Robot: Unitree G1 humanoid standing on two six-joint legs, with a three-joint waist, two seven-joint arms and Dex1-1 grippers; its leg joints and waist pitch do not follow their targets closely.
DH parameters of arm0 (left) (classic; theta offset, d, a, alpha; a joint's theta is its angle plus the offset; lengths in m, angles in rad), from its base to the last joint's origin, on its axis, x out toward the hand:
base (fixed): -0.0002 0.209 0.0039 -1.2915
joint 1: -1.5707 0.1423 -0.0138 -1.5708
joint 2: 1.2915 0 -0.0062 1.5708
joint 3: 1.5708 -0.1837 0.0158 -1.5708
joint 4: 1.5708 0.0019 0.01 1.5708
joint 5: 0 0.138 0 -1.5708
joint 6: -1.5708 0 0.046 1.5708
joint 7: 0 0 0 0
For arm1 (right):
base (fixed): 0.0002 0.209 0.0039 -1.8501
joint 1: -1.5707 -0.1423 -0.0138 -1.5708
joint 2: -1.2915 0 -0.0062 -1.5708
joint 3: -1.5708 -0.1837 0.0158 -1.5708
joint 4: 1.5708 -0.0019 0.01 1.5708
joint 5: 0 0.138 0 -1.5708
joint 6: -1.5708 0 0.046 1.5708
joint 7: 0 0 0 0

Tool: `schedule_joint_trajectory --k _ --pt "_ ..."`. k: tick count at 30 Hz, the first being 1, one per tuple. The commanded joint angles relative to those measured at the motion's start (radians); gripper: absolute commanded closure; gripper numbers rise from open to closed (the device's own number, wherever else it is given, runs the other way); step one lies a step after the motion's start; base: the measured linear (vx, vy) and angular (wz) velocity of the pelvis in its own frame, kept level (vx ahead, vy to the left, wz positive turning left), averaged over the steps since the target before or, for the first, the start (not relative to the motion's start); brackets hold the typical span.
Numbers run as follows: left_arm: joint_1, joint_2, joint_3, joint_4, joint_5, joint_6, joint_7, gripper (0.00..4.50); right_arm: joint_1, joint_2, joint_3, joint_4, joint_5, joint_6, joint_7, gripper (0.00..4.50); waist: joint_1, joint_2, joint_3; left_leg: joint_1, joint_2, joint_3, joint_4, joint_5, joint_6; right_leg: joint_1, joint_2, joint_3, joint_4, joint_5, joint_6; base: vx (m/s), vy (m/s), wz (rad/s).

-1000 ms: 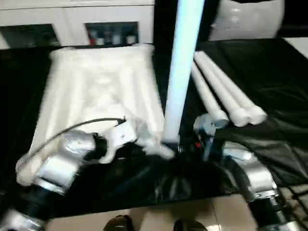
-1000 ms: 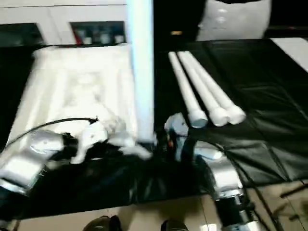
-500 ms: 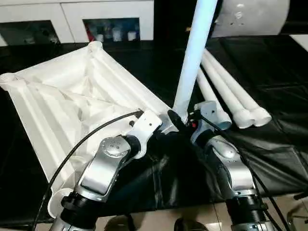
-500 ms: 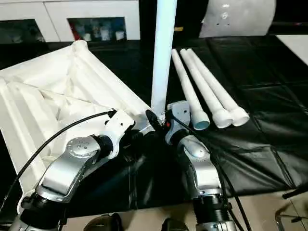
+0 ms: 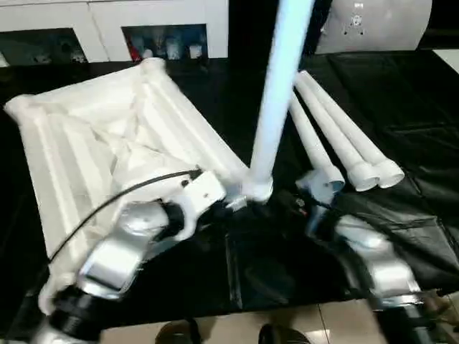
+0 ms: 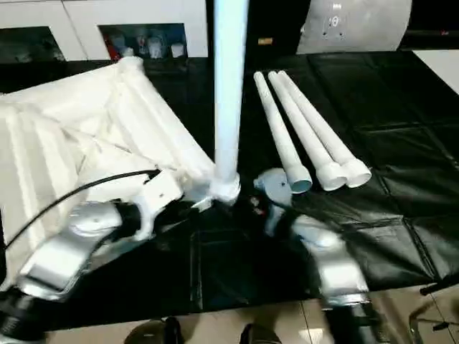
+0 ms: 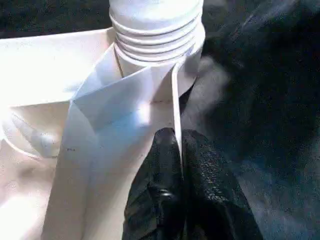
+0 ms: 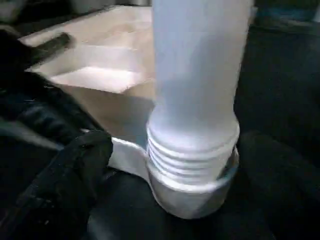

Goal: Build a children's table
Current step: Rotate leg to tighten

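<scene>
The children's table top (image 5: pixel 107 136) lies upside down on the left, ribbed side up. One white leg (image 5: pixel 276 93) stands upright in its near corner socket (image 5: pixel 257 190); the threaded end (image 8: pixel 192 155) sits in the socket ring. Three more legs (image 5: pixel 337 136) lie side by side to the right. My left gripper (image 7: pixel 176 165) is shut on a thin rib of the table top just beside that socket. My right gripper (image 8: pixel 192 165) is open, with one black finger (image 8: pixel 75 170) on either side of the leg's base and gaps between.
Everything rests on the black-covered work table (image 5: pixel 401 100), whose near edge runs just below my forearms, with tiled floor (image 5: pixel 301 322) beyond it. White cabinets (image 5: pixel 107 14) line the back. A white rounded panel (image 5: pixel 373 25) stands at the far right.
My right gripper's fingers have spread away from the leg's base, letting it go. The leg stays upright in the socket. My left gripper keeps its pinch. The camera has shifted.
</scene>
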Motion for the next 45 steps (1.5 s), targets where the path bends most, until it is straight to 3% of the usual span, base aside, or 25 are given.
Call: schedule_joint_trajectory --k 1,5,9,14,22,28,45 --pt "-0.003 0.043 -0.038 -0.012 -0.030 -0.088 -0.107 4.50 -0.008 -0.036 0.009 -0.039 0.066 0.037 0.111 0.04 0.000 0.004 -0.058 0.027 0.072 -0.035 -0.060 -0.153 0.098 0.042 -0.079 0.042 -0.067 -0.021 -0.237 0.000 0.000 0.00" --pt "-0.008 0.127 -0.060 0.017 -0.054 -0.188 -0.241 4.50 -0.037 -0.134 0.045 -0.043 0.087 0.066 0.268 0.04 0.010 0.006 -0.060 0.031 0.072 -0.034 -0.055 -0.129 0.119 0.042 -0.077 0.039 -0.062 0.018 -0.253 0.000 0.000 0.00" --pt "-0.019 0.157 -0.070 0.049 -0.061 -0.241 -0.301 4.50 -0.066 -0.162 0.067 -0.025 0.071 0.054 0.314 0.04 0.020 0.006 -0.060 0.034 0.073 -0.031 -0.054 -0.131 0.108 0.038 -0.078 0.039 -0.058 0.005 -0.267 0.000 0.000 0.00" --pt "-0.062 0.210 -0.103 0.131 -0.065 -0.360 -0.419 4.50 -0.122 -0.202 0.138 0.008 0.042 0.028 0.420 0.04 0.023 0.005 -0.061 0.034 0.074 -0.031 -0.055 -0.149 0.087 0.038 -0.080 0.039 -0.057 -0.025 -0.269 0.000 0.000 0.00" --pt "-0.115 0.217 -0.125 0.215 -0.051 -0.445 -0.488 4.50 -0.153 -0.214 0.200 0.052 0.017 -0.018 0.512 0.04 0.020 -0.001 -0.065 0.028 0.072 -0.029 -0.049 -0.113 0.106 0.043 -0.083 0.037 -0.049 0.028 -0.286 0.000 0.000 0.00" --pt "-0.139 0.216 -0.134 0.260 -0.046 -0.487 -0.510 4.50 -0.166 -0.206 0.223 0.064 0.024 -0.019 0.546 0.04 0.022 0.001 -0.063 0.031 0.075 -0.029 -0.051 -0.141 0.096 0.041 -0.084 0.037 -0.053 -0.028 -0.286 0.000 0.000 0.00" --pt "-0.155 0.207 -0.138 0.318 -0.045 -0.538 -0.518 4.50 -0.171 -0.191 0.230 0.090 0.026 -0.025 0.559 1.51 0.025 0.001 -0.068 0.031 0.076 -0.028 -0.050 -0.141 0.086 0.041 -0.084 0.037 -0.049 -0.021 -0.292 0.000 0.000 0.00"
